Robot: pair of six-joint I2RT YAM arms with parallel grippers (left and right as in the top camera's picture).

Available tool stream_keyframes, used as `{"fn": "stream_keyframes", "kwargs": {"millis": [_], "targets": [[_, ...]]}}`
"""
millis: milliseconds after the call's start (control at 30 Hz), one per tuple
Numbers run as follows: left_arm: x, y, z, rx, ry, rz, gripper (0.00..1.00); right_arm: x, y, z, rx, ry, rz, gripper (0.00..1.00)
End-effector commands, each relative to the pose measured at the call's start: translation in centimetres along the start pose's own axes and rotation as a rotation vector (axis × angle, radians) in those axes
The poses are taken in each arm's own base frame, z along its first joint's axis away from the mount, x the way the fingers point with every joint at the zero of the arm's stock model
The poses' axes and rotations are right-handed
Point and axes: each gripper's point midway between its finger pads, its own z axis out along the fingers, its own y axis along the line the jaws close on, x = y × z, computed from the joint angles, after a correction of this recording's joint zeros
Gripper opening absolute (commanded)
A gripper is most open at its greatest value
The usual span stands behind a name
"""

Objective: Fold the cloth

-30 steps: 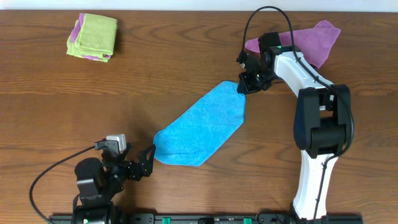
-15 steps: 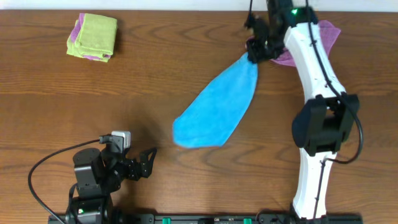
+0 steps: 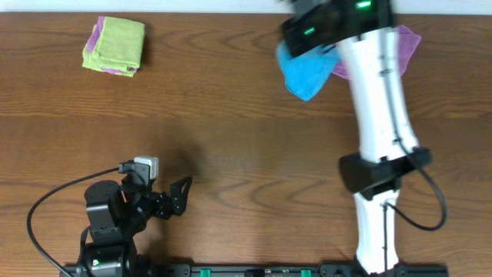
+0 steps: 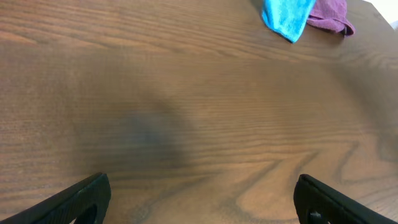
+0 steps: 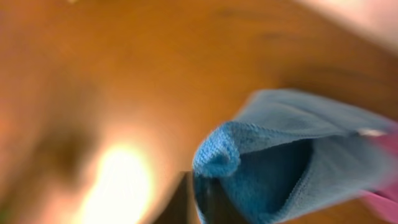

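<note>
At the near edge the left arm sits low, in almost the same place as a second ago. Its jaws are spread wide and hold nothing, with only wood grain between them in the left wrist view.

Beyond it, the middle of the bench shows bare wood right across. A second ago the cloth lay there as a long diagonal strip, its near end just beside the left jaws. Half a second ago it was already being drawn away.

Now it hangs from the right jaws near the far edge, under the wrist of the right arm, which reaches almost to the back rim. Its right side overlaps the purple cloth. Whether its lower tip touches the wood I cannot tell.

The right wrist view is blurred, with blue folds close to the lens, and the right jaws are clenched on the cloth.

The lime-green folded cloth lies unmoved at the far left corner, well apart from both arms.
</note>
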Motion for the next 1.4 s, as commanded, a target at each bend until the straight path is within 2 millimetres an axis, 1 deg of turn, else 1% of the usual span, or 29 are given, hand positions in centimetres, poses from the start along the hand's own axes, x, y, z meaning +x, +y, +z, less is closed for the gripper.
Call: {"fn": "stream_keyframes", "kwargs": {"millis": [0, 33, 67, 133, 167, 200, 233, 267, 333, 367, 400, 433, 500, 533, 567, 600, 633, 667, 700, 800, 933, 1067, 1200, 1367], "targets": [[-1.9, -0.8, -0.7, 0.016, -0.042, 0.051, 0.95, 1.9, 9.4, 2.0, -0.202, 0.091, -0.241, 0.8], [-2.0, -0.8, -0.7, 0.015, -0.045, 0.052, 0.95, 2.0, 10.1, 2.3, -0.186, 0.096, -0.268, 0.88], [-2.1, -0.8, -0.7, 0.012, -0.048, 0.054, 0.95, 1.9, 10.6, 2.4, -0.174, 0.093, -0.286, 0.93], [-2.2, -0.7, -0.7, 0.004, -0.051, 0.054, 0.95, 1.8, 10.8, 2.5, -0.16, 0.09, -0.296, 0.94], [-2.1, -0.6, -0.7, -0.001, -0.05, 0.054, 0.95, 1.8, 10.5, 2.5, -0.151, 0.093, -0.294, 0.92], [-2.1, -0.6, -0.7, -0.002, -0.049, 0.053, 0.95, 1.9, 9.8, 2.5, -0.127, 0.1, -0.289, 0.92], [-2.1, -0.6, -0.7, -0.002, -0.049, 0.053, 0.95, 2.0, 8.7, 2.6, -0.089, 0.111, -0.28, 0.91], [-2.1, -0.5, -0.7, -0.003, -0.049, 0.053, 0.95, 2.3, 7.1, 2.7, -0.031, 0.129, -0.269, 0.91], [-2.1, -0.5, -0.7, -0.007, -0.05, 0.053, 0.95, 2.6, 4.6, 3.0, 0.044, 0.155, -0.228, 0.87], [-2.1, -0.5, -0.7, -0.007, -0.05, 0.053, 0.95, 2.9, 3.2, 3.4, 0.069, 0.17, -0.198, 0.84], [-2.1, -0.5, -0.7, -0.007, -0.048, 0.049, 0.95, 3.4, 1.3, 4.0, 0.089, 0.191, -0.166, 0.79], [-2.0, -0.5, -0.7, -0.007, -0.045, 0.047, 0.95, 3.9, 0.0, 4.6, 0.102, 0.208, -0.142, 0.78], [-1.9, -0.4, -0.7, -0.008, -0.039, 0.044, 0.95, 4.8, -2.6, 5.9, 0.121, 0.232, -0.077, 0.73], [-1.8, -0.4, -0.7, -0.009, -0.036, 0.042, 0.95, 5.3, -3.8, 6.5, 0.129, 0.241, -0.04, 0.67], [-1.7, -0.4, -0.7, -0.009, -0.035, 0.041, 0.95, 5.7, -4.7, 7.0, 0.134, 0.248, -0.02, 0.56], [-1.7, -0.4, -0.7, -0.01, -0.033, 0.04, 0.95, 6.1, -5.7, 7.6, 0.139, 0.254, -0.002, 0.51], [-1.7, -0.4, -0.7, -0.01, -0.033, 0.037, 0.95, 6.5, -6.4, 8.1, 0.143, 0.259, 0.011, 0.52], [-1.7, -0.4, -0.7, -0.01, -0.034, 0.023, 0.95, 7.1, -7.2, 8.9, 0.146, 0.269, 0.024, 0.58], [-1.7, -0.4, -0.7, -0.009, -0.034, 0.015, 0.95, 7.7, -7.7, 9.8, 0.147, 0.279, 0.033, 0.58], [-1.7, -0.4, -0.7, -0.01, -0.035, -0.003, 0.95, 8.4, -8.2, 11.8, 0.146, 0.277, 0.036, 0.57], [-1.7, -0.4, -0.7, -0.009, -0.034, -0.01, 0.95, 8.7, -8.1, 14.1, 0.122, 0.253, 0.033, 0.58], [-1.7, -0.4, -0.7, -0.009, -0.034, -0.028, 0.95, 8.7, -8.7, 15.8, 0.129, 0.237, 0.054, 0.59], [-1.7, -0.4, -0.7, -0.009, -0.034, -0.028, 0.95, 8.5, -9.0, 17.3, 0.129, 0.224, 0.05, 0.57], [-1.7, -0.4, -0.7, -0.009, -0.034, -0.028, 0.95, 9.4, -9.3, 19.7, 0.128, 0.243, 0.075, 0.57]]}}
